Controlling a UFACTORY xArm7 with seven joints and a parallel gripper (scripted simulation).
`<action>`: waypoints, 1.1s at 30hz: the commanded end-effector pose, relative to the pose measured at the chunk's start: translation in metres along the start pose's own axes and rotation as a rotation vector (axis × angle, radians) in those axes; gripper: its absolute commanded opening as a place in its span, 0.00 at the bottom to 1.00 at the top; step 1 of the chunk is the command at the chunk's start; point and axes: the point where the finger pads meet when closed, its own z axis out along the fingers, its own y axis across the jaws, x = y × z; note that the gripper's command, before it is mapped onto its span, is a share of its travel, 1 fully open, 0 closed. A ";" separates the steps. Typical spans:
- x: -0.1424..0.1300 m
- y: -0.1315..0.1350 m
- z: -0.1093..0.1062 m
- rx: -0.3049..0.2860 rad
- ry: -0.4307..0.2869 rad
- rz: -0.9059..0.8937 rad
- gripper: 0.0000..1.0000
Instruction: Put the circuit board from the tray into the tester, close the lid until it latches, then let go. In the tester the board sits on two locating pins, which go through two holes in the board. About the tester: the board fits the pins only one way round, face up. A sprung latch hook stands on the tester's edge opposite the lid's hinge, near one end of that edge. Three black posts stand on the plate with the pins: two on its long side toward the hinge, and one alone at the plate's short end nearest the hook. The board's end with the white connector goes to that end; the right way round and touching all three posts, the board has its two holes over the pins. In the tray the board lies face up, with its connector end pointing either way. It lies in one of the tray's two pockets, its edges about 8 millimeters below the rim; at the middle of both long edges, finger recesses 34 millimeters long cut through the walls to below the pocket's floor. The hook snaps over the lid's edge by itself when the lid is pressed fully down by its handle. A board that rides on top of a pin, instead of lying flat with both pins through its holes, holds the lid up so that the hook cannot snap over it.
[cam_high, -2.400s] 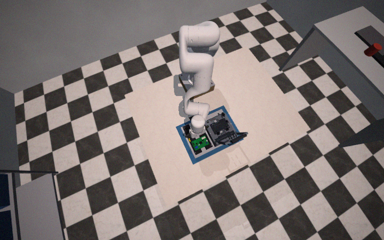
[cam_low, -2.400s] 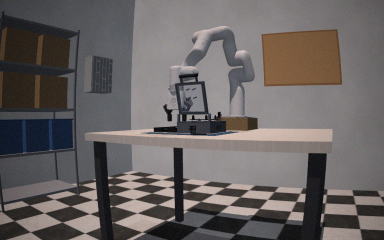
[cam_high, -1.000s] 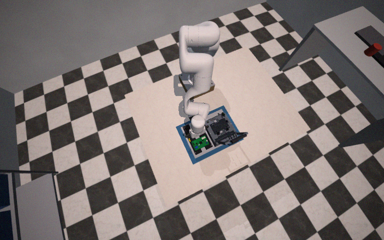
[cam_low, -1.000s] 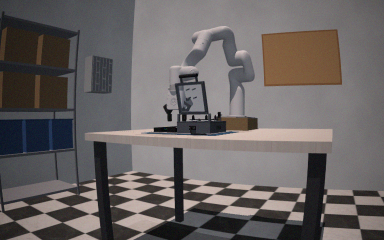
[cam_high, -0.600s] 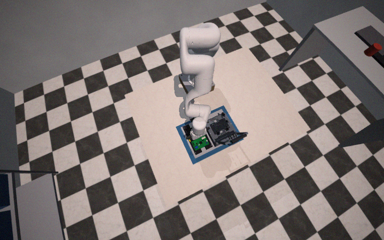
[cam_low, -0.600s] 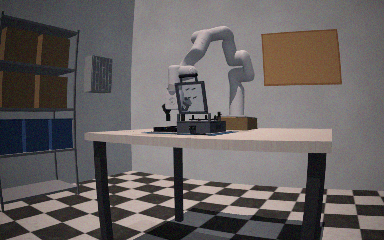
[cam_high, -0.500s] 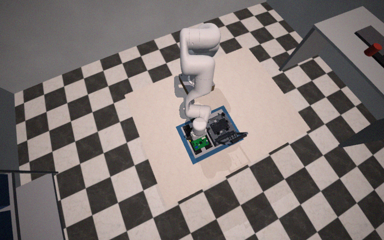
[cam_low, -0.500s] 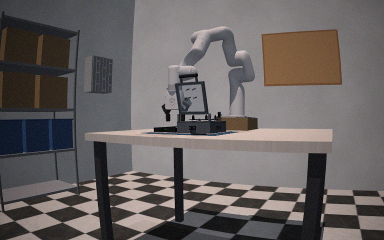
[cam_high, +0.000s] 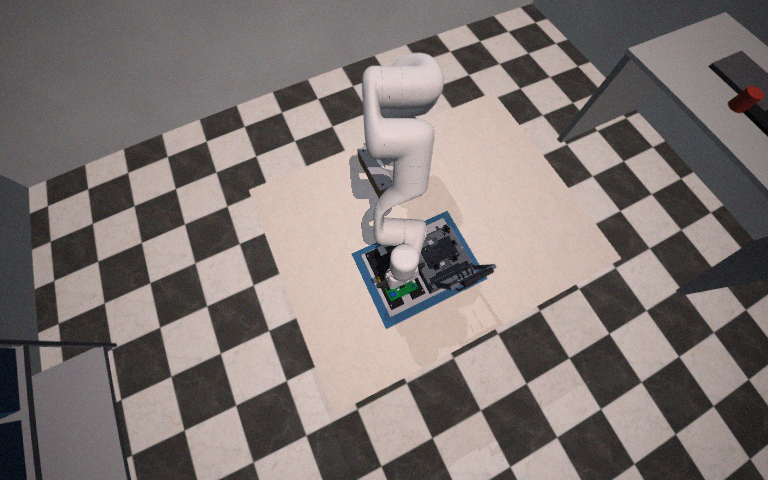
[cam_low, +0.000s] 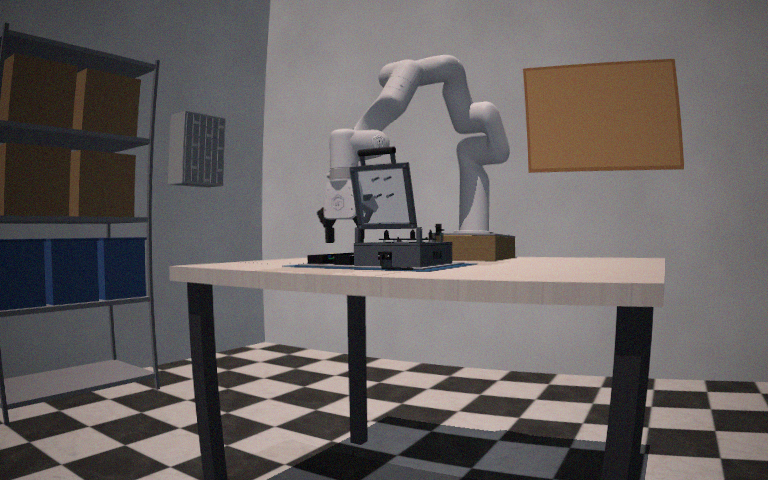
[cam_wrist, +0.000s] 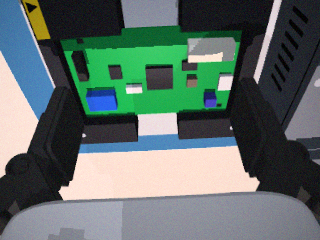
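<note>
The green circuit board lies face up in the near pocket of the black tray. Its large white connector is at the end toward the tester. My gripper is open and empty above the tray. In the wrist view its fingers stand beyond the board's short ends. The tester's lid stands open, its handle on top. No board shows on the tester. Pins and posts are too small to tell apart.
The tray and tester stand side by side on a blue mat. The raised lid stands beside the gripper in the exterior view. The arm's brown base block is behind the tester. A yellow label is on the tray's side.
</note>
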 end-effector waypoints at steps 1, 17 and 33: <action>-0.007 -0.001 -0.001 0.001 -0.003 0.001 1.00; -0.012 -0.001 -0.001 0.001 -0.003 0.003 1.00; -0.012 -0.001 -0.001 0.001 -0.003 0.264 1.00</action>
